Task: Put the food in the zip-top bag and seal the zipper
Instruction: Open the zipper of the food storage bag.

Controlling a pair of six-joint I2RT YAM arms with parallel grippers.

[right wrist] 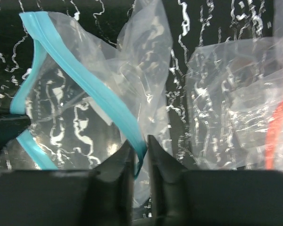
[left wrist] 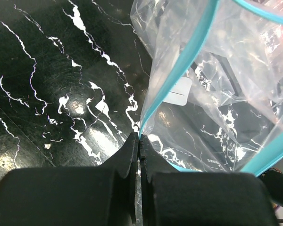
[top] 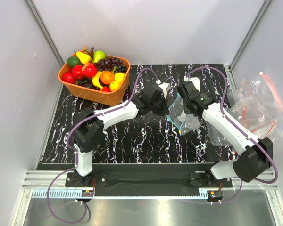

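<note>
Both arms met at the clear zip-top bag [top: 183,113] mid-table, seemingly to spread its mouth. The left gripper [left wrist: 139,139] clamped the blue zipper [left wrist: 179,70]; the right gripper [right wrist: 140,146] stood narrowly parted around it. The food [top: 89,70] lay in an orange basket [top: 111,96].

The left arm [top: 115,113] and the right arm [top: 226,125] have white shells between bulky black joint housings. A thin purple cable [top: 146,69] loops loosely along each, from base to wrist. The left end effector [left wrist: 139,140] and the right end effector [right wrist: 140,149] carry matte black, wedge-shaped fingers.
</note>
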